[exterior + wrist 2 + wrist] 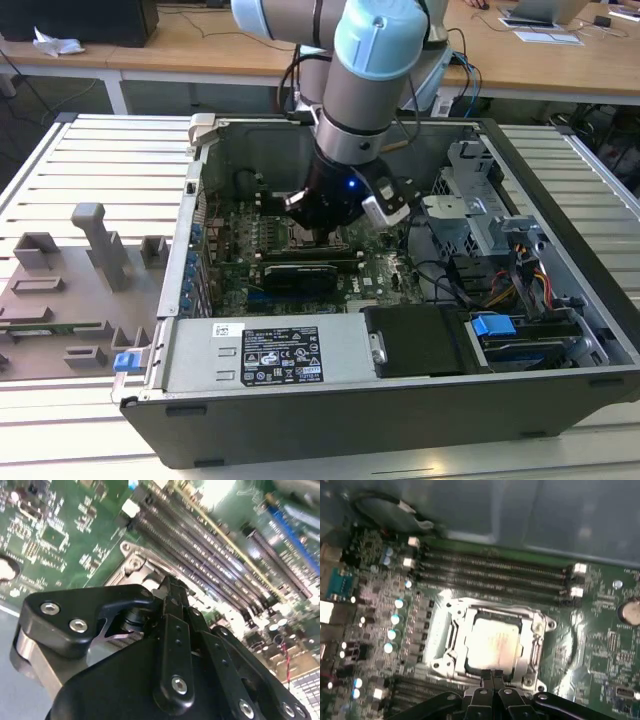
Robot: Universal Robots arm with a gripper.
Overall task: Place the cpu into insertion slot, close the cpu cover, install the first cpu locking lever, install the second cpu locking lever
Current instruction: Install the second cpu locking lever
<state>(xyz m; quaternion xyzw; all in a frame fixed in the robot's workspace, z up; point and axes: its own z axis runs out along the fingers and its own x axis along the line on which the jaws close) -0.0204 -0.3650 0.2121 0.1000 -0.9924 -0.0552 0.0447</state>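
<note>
Cpu one, cover one, tool one.

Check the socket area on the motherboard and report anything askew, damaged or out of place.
Nothing stands out. In the first wrist view the cpu lies flat and square in the insertion slot, with the cpu cover down around it. The gripper sits at the socket's edge. The memory slots look straight.
</note>
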